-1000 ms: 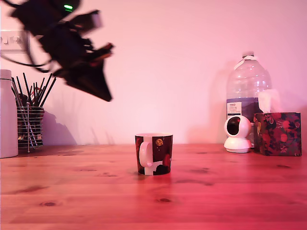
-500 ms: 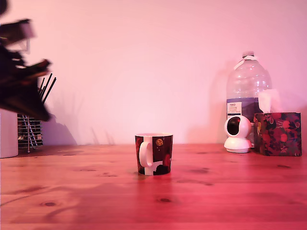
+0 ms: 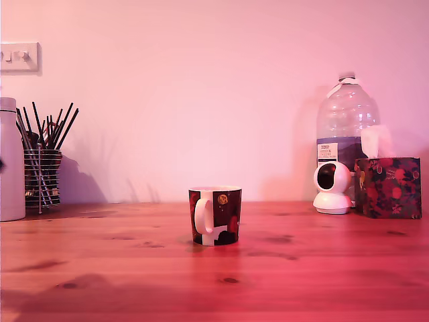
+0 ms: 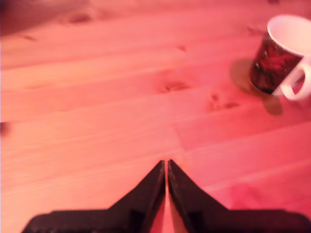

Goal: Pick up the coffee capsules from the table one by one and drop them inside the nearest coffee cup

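One dark ceramic mug (image 3: 216,215) stands alone mid reddish-brown wooden worktop (image 3: 301,268); black hand (image 4: 167,166) clenched, empty, above bare planks.

Tool (image 4: 166,162) closed, tips together

Open table (image 3: 134,268) is lying bare around the mug (image 3: 215,215), which is standing alone mid-table. A stick holder (image 3: 41,171) and white canister (image 3: 11,161) are crowding the exterior view's left; a bottle (image 3: 345,127), camera (image 3: 332,188) and tissue box (image 3: 387,186) are blocking its right.
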